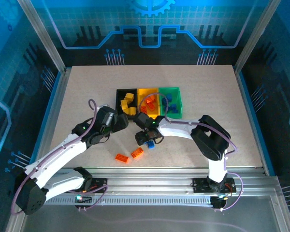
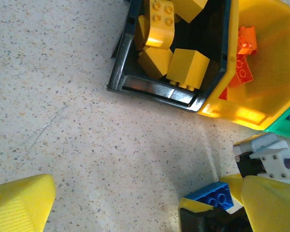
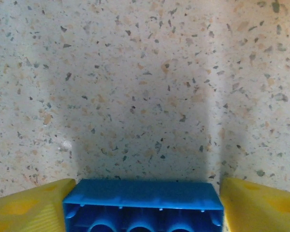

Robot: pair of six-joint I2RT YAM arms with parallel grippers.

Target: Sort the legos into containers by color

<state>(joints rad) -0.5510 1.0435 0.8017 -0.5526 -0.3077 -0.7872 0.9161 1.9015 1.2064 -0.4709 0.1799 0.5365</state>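
Orange plastic nearest you: left orange brick [image 1: 121,157] and right orange brick [image 1: 137,152] lie loose on the table [image 1: 217,96], close together but apart, btwn the arm bases and the claws. Not yet sorted.

Next out: right gripper [image 1: 147,142], pointing down, fingers pinched on the blue brick [image 3: 142,205]. Rt wrist view: the brick's long axis runs finger to finger, yellow pads flush on both short ends, hollow underside toward the cam. Can't tell if it's clear of the table.

Beside it, to the L: left gripper [image 1: 122,123], fingers spread wide, nothing btwn them, hanging just short of the near edge of the black bin [image 1: 118,101].

Far row, L to R: black bin w/ yellow bricks [image 2: 186,67], yellow bin [image 1: 149,89] w/ sorted orange bricks [image 2: 244,53], green bin [image 1: 170,88] w/ sorted blue bricks [image 1: 172,107].

What your next move turns on: the green bin lies away from the rt claw and off to its right; the yellow bin sits more directly beyond it. Rt arm is the nearer one and has the brick, so you'd carry out and right, past the yellow bin's corner. Bin looks roomy enough for it, my guess. L claw is near, but on the side away from that path.
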